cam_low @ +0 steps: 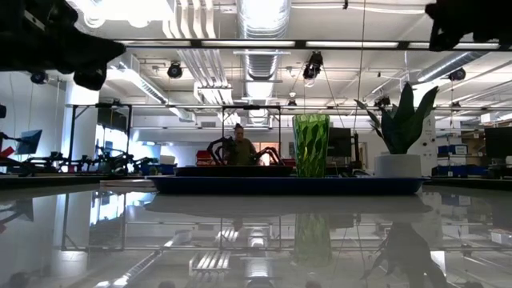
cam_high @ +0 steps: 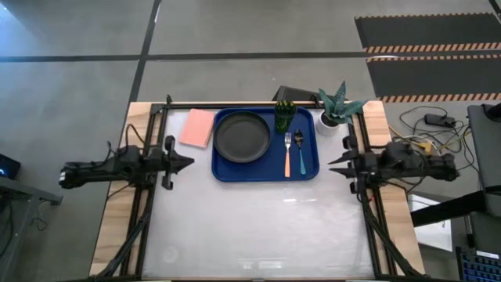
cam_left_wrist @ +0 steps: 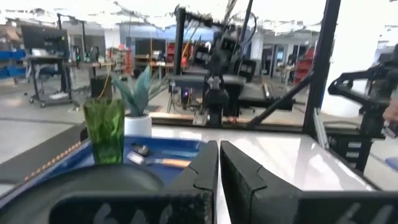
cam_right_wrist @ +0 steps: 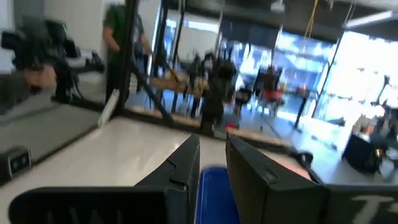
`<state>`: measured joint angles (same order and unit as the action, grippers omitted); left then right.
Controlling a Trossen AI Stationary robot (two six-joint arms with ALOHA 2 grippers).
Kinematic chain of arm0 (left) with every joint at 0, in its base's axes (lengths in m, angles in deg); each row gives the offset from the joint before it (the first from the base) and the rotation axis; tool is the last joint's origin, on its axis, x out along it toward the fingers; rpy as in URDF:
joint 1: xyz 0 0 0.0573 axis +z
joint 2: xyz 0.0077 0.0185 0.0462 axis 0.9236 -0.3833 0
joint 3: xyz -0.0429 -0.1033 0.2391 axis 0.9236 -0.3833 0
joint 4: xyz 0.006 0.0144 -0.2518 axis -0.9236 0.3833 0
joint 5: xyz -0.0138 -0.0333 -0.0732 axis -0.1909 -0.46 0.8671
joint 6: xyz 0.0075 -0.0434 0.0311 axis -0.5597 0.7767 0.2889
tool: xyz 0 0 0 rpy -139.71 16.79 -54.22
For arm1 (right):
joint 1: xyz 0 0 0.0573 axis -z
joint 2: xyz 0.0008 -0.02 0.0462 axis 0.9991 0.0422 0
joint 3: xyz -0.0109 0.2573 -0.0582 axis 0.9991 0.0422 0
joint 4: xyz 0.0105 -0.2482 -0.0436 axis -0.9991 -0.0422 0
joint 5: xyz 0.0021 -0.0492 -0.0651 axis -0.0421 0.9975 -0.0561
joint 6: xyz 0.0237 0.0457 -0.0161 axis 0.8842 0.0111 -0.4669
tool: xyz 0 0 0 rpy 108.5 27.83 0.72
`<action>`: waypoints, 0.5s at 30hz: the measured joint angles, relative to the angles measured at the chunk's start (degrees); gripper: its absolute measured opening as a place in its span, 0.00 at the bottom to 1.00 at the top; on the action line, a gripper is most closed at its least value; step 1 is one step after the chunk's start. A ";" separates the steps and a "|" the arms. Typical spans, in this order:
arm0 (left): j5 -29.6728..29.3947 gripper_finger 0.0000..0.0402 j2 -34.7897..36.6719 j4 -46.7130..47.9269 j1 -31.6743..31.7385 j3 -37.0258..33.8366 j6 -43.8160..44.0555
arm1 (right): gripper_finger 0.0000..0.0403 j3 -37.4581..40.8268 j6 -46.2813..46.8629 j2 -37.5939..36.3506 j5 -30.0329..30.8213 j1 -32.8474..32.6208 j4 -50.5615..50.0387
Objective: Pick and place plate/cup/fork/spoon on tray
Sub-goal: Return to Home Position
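The blue tray [cam_high: 221, 171] lies at the table's far middle. On it rest the black plate [cam_high: 243, 135] at its left, the green cup [cam_high: 284, 116] upright at its far side, and the orange-handled fork [cam_high: 287, 153] and teal-handled spoon [cam_high: 301, 153] side by side at its right. My left gripper [cam_high: 188, 163] hovers left of the tray, pointing at it, shut and empty [cam_left_wrist: 219, 149]. My right gripper [cam_high: 333, 164] hovers right of the tray, pointing at it, with a narrow gap between its fingers and empty [cam_right_wrist: 213, 146].
A flat pink rectangle [cam_high: 197, 128] lies left of the tray at the far side. A white pot with a spiky plant [cam_high: 337, 106] stands by the tray's far right corner. The near half of the table [cam_high: 258, 227] is bare. A person stands in the room beyond [cam_low: 238, 144].
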<state>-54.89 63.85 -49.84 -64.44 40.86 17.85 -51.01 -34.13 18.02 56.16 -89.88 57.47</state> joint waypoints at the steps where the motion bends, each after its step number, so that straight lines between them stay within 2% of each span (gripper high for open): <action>1: 0.01 0.00 -0.06 0.09 0.00 -0.49 0.02 | 0.17 0.55 0.02 -1.15 -0.07 -0.05 0.41; 5: 0.00 0.00 0.21 -3.18 0.00 -2.68 -0.19 | 0.17 3.21 -0.20 -5.17 0.06 -0.01 0.14; 13: 0.07 0.00 -0.29 -3.40 -0.02 -5.09 -0.32 | 0.17 6.40 -1.31 -5.20 0.01 -0.01 0.64; 15: 0.26 0.00 -0.33 -3.70 -0.02 -5.09 -2.77 | 0.17 7.75 -1.80 -5.27 0.04 0.03 1.66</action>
<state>-54.63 63.53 -53.54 -64.46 35.77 15.08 -43.26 -35.93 12.75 56.21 -89.85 59.13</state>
